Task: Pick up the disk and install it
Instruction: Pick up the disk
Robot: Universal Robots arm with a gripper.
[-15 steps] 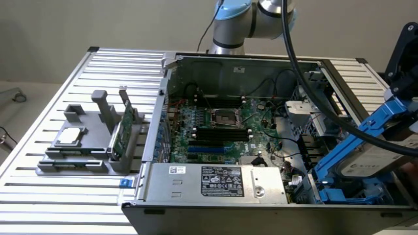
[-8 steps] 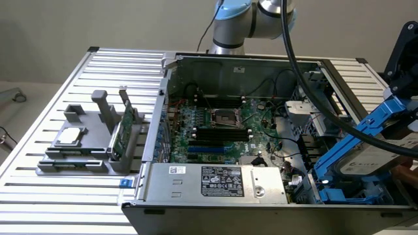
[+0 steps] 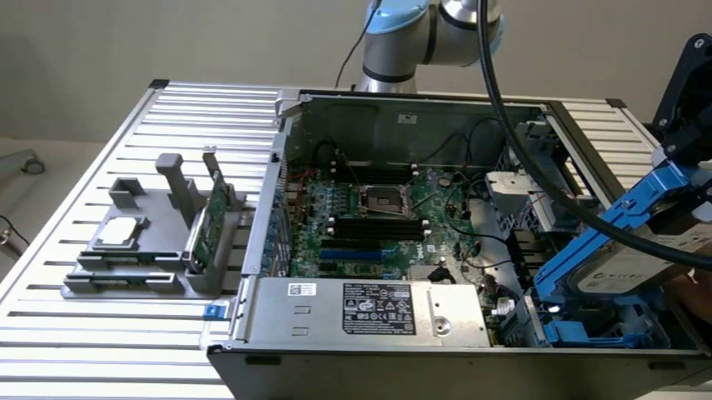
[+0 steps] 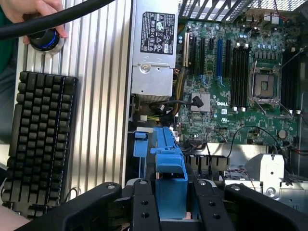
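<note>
The disk (image 3: pixel 636 260), a silver-grey drive with a white label in a bright blue carrier frame (image 3: pixel 609 227), hangs tilted above the open computer case (image 3: pixel 292 150) at the exterior view's right. My black gripper (image 3: pixel 681 171) is shut on its upper end. In the wrist view the blue carrier (image 4: pixel 171 168) sits between my two black fingers (image 4: pixel 144 207), over the case's near corner, where another blue plastic bracket (image 4: pixel 144 144) shows. A blue drive bay (image 3: pixel 579 333) lies below the disk inside the case.
The green motherboard (image 3: pixel 378 225) and the silver power supply (image 3: pixel 368 312) fill the case. A grey fixture (image 3: pixel 145 250) on the ribbed table holds a small silver chip and an upright green card. A keyboard (image 4: pixel 41 139) and a hand (image 4: pixel 33 9) on a round knob lie beside the case.
</note>
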